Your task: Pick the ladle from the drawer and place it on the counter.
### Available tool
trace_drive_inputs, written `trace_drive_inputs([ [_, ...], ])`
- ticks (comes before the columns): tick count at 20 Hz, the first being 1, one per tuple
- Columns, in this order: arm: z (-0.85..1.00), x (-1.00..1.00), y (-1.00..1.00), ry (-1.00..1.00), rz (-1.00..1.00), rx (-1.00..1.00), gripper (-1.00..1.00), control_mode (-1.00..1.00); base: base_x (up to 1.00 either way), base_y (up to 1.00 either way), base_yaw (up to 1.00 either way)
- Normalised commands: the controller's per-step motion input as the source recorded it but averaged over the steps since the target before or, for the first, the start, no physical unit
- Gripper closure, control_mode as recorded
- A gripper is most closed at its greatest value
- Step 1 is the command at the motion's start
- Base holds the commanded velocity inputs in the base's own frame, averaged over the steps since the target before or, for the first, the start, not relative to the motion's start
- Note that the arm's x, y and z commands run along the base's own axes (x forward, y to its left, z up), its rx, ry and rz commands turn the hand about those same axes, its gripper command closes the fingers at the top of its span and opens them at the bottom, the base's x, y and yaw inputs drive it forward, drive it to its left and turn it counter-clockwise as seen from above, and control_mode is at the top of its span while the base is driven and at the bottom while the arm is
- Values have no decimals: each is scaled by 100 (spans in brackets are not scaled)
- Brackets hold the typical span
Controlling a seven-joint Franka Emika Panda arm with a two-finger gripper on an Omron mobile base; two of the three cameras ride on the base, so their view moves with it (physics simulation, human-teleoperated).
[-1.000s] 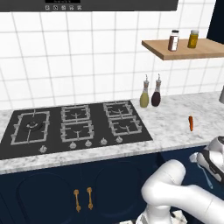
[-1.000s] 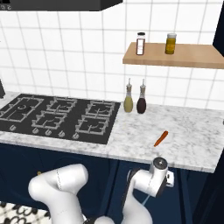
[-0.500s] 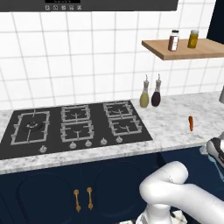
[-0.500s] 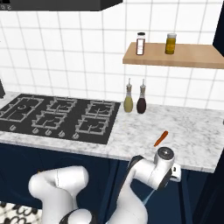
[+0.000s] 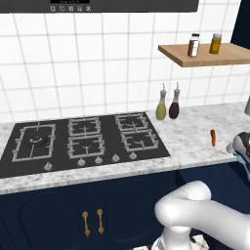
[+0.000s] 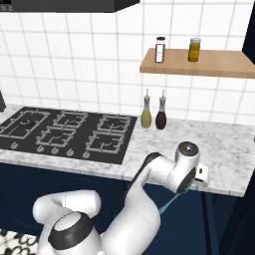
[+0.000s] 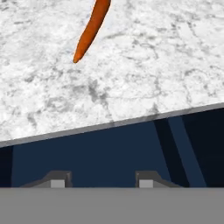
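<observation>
My gripper (image 6: pixel 190 181) hovers at the front edge of the marble counter (image 6: pixel 226 145), right of the hob, shut on the ladle. The ladle's thin light-blue handle (image 6: pixel 170 203) hangs down and to the left below the hand, in front of the navy cabinets. In the left base view the gripper (image 5: pixel 242 149) sits at the right border with a sliver of light blue under it. The hand view has both fingertips (image 7: pixel 57 180) low in the picture, facing the counter (image 7: pixel 131 83) edge and the dark navy drawer (image 7: pixel 100 148) beneath it.
A small orange-red carrot-like object (image 5: pixel 213 137) lies on the counter just beyond the hand. Two bottles (image 5: pixel 167 103) stand by the wall behind it. The black hob (image 5: pixel 83 141) lies to the left. A wooden shelf (image 6: pixel 196 62) with two jars hangs above.
The hand has risen with the ladle from in front of the lower cabinets up to the level of the counter's front edge.
</observation>
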Motion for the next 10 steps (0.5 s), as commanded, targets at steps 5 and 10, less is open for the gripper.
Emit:
trace_drive_inputs([
  [5,100,70,53,0,0,1,100,-100,0,0,0],
  [10,63,68,83,0,-7,0,100,-100,0,0,0],
])
